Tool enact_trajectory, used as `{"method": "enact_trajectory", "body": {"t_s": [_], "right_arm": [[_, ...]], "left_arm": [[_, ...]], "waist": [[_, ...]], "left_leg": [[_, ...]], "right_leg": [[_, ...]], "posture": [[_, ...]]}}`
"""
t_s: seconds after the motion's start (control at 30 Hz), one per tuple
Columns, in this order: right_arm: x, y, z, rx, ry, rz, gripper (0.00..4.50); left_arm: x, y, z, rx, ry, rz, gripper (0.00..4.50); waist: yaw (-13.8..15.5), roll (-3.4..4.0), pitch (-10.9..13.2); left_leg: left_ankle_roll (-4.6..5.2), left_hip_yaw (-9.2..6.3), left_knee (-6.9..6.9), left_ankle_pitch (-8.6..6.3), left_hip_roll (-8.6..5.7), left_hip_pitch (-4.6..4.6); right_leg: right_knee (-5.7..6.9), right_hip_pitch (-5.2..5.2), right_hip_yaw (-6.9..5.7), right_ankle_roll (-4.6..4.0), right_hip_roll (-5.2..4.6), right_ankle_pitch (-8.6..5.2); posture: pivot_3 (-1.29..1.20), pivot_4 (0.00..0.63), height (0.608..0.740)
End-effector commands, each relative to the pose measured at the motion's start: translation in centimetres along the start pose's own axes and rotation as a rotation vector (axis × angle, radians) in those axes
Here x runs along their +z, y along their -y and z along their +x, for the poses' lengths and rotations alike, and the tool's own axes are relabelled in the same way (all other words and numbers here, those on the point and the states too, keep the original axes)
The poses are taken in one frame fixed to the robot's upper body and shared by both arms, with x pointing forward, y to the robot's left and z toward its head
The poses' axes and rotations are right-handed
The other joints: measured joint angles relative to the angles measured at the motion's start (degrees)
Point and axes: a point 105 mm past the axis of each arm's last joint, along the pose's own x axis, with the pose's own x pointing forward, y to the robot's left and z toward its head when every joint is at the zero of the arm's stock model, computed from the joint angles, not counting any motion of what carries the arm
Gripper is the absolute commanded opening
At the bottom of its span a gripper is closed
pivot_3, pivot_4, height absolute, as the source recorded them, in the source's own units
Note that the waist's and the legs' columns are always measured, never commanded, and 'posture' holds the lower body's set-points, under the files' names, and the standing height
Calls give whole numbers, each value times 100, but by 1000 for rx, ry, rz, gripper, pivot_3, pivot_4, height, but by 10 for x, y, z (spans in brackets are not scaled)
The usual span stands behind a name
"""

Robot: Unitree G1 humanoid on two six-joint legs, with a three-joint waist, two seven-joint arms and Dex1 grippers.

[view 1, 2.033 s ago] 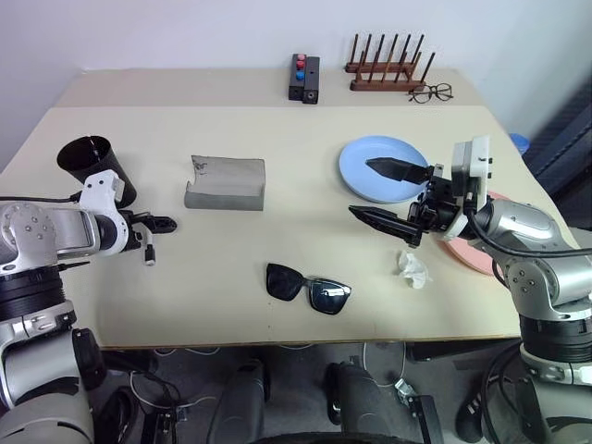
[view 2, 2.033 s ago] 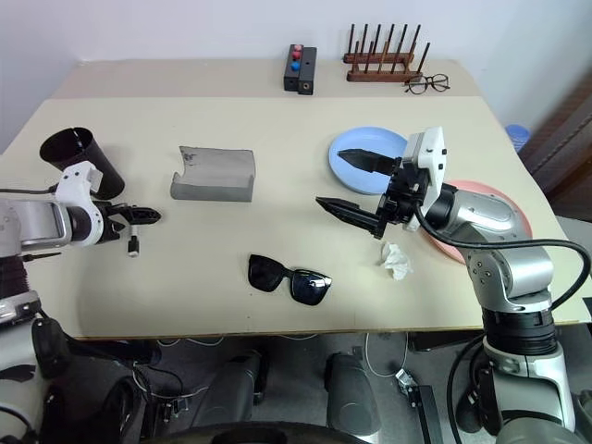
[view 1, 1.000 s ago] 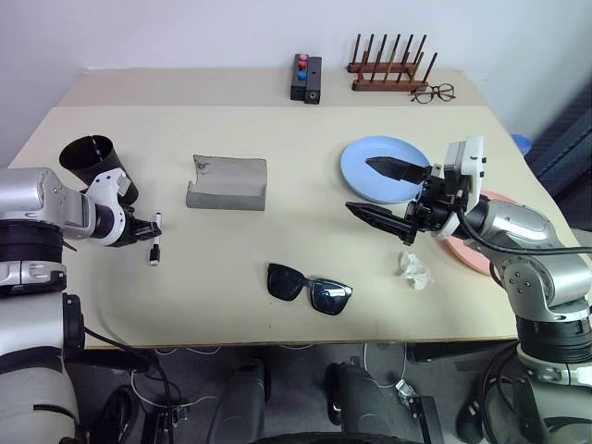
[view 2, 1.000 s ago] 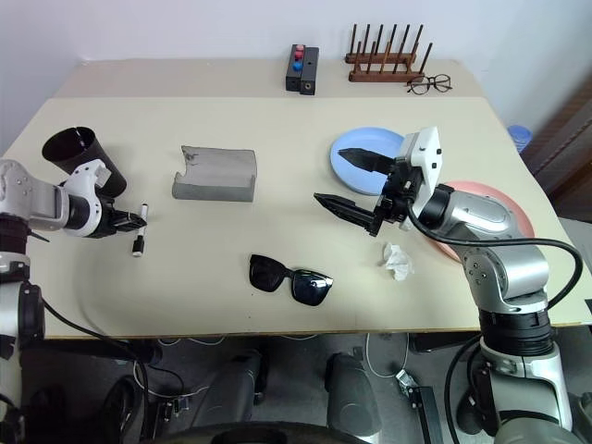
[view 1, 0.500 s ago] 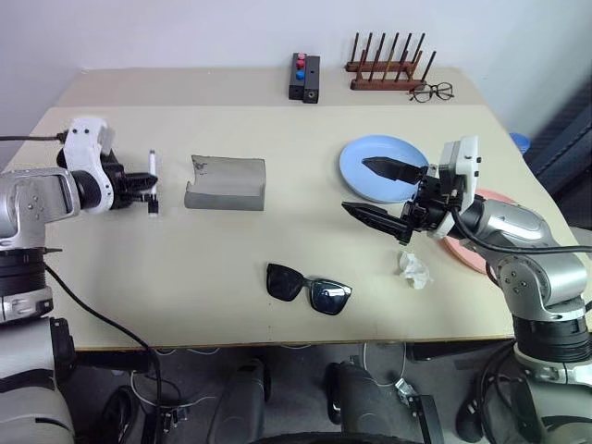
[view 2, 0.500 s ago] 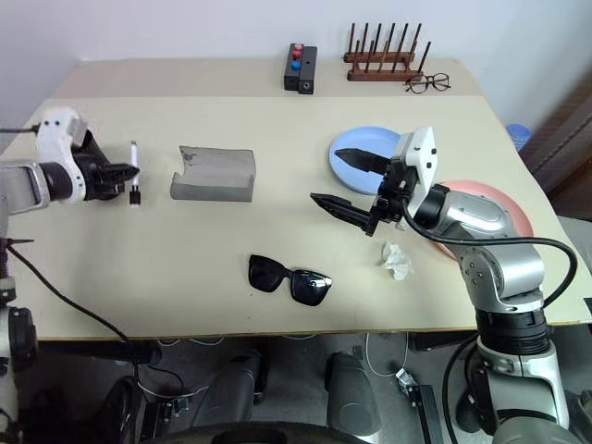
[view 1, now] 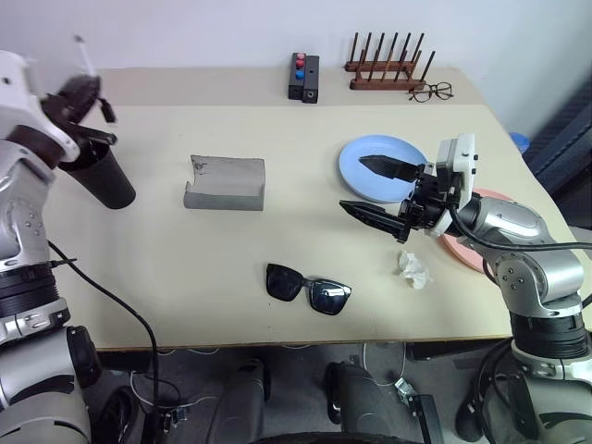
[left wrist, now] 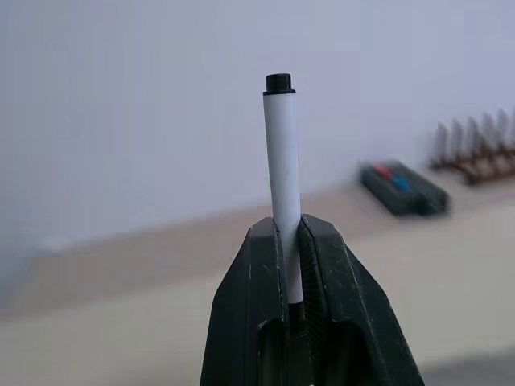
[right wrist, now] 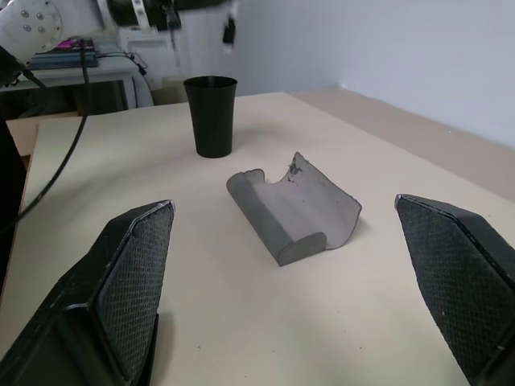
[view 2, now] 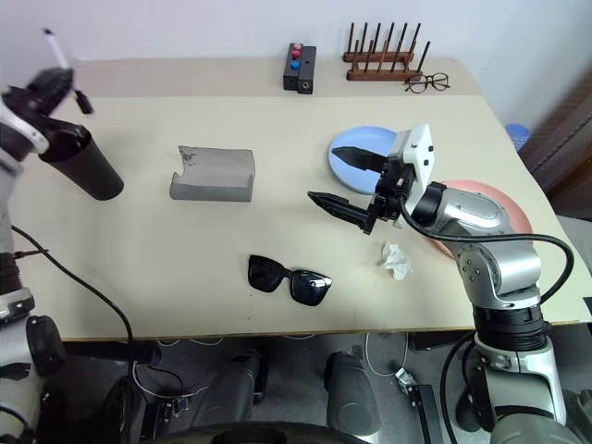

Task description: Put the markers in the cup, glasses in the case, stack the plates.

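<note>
The left tool is squeezed shut on a white marker with black ends. The marker sticks up out of the tool, and the black cup stands on the table right below it.

The right tool is wide open and holds nothing. It hangs over the table, just beside the blue plate. The pink plate lies behind this tool's arm, partly hidden. A small crumpled bit of white paper lies near the tool, on the side closer to the table's front edge. The black sunglasses lie near that front edge too, between the two tools. The grey case lies open on the table, between the right tool and the cup, well apart from both tools.
</note>
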Motion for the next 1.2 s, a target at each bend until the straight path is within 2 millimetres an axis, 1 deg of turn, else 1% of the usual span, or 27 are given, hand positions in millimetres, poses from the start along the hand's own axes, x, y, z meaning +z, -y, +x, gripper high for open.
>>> {"method": "enact_trajectory", "body": {"t_s": [0.03,0.13,0.2,0.3,0.43,0.53,0.6,0.7,0.8,0.93,1.07,1.2], "right_arm": [[14,0,1,6,38,-44,4500],[14,1,0,3,37,-47,4500],[15,2,0,3,35,-49,4500],[15,1,0,6,35,-48,4500],[14,2,1,7,34,-47,4500],[15,2,2,10,37,-48,4500],[15,2,2,12,37,-50,4500],[16,2,2,12,37,-53,4500],[16,1,1,8,35,-56,4500],[15,1,-1,3,32,-56,4500],[15,2,-2,-2,30,-54,4500],[14,2,-1,-5,28,-54,4500]], "left_arm": [[24,-25,-13,39,138,65,31],[15,-43,-24,84,142,63,31],[11,-50,-30,106,148,66,31],[-3,-59,-38,144,139,40,31],[-22,-72,-41,227,100,-3,31],[-33,-71,-36,235,79,-44,31],[-41,-66,-34,219,66,-68,31],[-59,-59,-33,197,2,-85,31],[-64,-52,-32,159,-5,-107,31],[-69,-53,-32,163,-42,-86,31],[-82,-51,-34,167,-111,-97,31],[-90,-48,-35,166,-145,-124,31]], "waist": [[-1,0,0],[-7,0,0],[-6,0,0],[4,0,0],[5,0,0],[3,0,0],[4,0,0],[-2,0,0],[-3,-1,0],[-7,-1,0],[-5,0,0],[-6,-1,0]], "left_leg": [[0,0,0,0,0,0],[0,2,0,0,0,0],[0,2,0,0,1,1],[0,2,1,0,1,1],[0,2,2,0,1,1],[0,1,2,0,1,2],[0,2,2,0,1,2],[0,2,2,0,1,1],[0,1,2,0,1,2],[0,1,1,0,2,3],[0,1,1,0,2,3],[0,1,1,0,2,3]], "right_leg": [[0,0,0,0,0,0],[0,0,0,0,1,0],[2,0,0,0,2,0],[2,1,-1,1,2,1],[2,2,-1,1,2,1],[2,2,-1,2,2,1],[2,3,-2,2,2,1],[2,3,-2,2,2,1],[3,3,-2,2,3,1],[4,3,-2,2,4,1],[4,3,-2,2,4,1],[4,3,-2,2,4,1]], "posture": [[0,150,740],[0,150,740],[0,150,740],[0,150,740],[0,150,740],[0,150,740],[0,150,740],[0,150,740],[0,150,740],[0,150,740],[0,150,740],[0,150,740]]}}
